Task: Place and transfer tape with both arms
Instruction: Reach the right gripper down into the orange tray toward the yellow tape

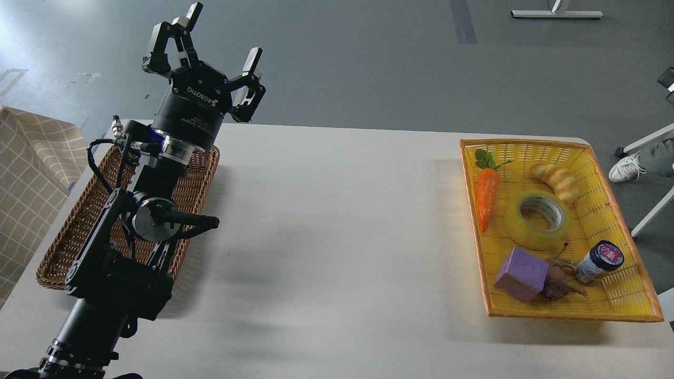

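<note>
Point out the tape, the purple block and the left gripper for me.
tape (513, 223), head view, yellow outer band.
purple block (518, 269), head view, top face.
left gripper (224, 36), head view, between open fingertips.

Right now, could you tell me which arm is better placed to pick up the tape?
Probably the right, though it is out of view. The tape lies in the yellow basket at the table's right end; the left hand is open, raised above the brown wicker basket far left.

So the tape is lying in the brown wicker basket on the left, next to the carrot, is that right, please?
Not quite: the head view shows the tape lying in the yellow basket on the right, next to the carrot.
</note>
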Robot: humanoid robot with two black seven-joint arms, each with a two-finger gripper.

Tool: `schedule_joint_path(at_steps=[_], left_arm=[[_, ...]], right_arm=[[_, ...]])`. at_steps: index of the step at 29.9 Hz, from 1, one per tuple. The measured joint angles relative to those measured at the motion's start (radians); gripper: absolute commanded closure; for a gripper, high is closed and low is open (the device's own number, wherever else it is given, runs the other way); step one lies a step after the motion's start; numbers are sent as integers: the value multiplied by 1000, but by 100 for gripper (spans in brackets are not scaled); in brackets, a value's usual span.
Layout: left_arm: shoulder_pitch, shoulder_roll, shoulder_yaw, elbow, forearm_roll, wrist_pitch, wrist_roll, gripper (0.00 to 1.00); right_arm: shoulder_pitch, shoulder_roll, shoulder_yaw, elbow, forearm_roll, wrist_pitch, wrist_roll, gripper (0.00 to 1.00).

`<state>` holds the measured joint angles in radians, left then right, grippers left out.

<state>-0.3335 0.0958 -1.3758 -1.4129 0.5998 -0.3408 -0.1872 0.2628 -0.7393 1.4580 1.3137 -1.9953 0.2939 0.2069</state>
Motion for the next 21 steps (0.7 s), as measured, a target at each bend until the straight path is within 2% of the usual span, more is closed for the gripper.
schedule_joint_path(at_steps=[5,9,14,21], left_arm=[[5,-1,1,0,0,0,-1,1],[22,-2,0,0,0,0,-1,1],[47,-2,-1,0,0,-2,0,1],[51,-4,8,0,0,-3,0,1]], right_arm=[[3,127,-16,-84,-153,-4,-43,1],[2,194,-24,-116,-184,-4,-78,2],[-5,227,-43,-134,-186,-4,-106,4],[-28,235,-93,-139,-186,-4,-110,8]])
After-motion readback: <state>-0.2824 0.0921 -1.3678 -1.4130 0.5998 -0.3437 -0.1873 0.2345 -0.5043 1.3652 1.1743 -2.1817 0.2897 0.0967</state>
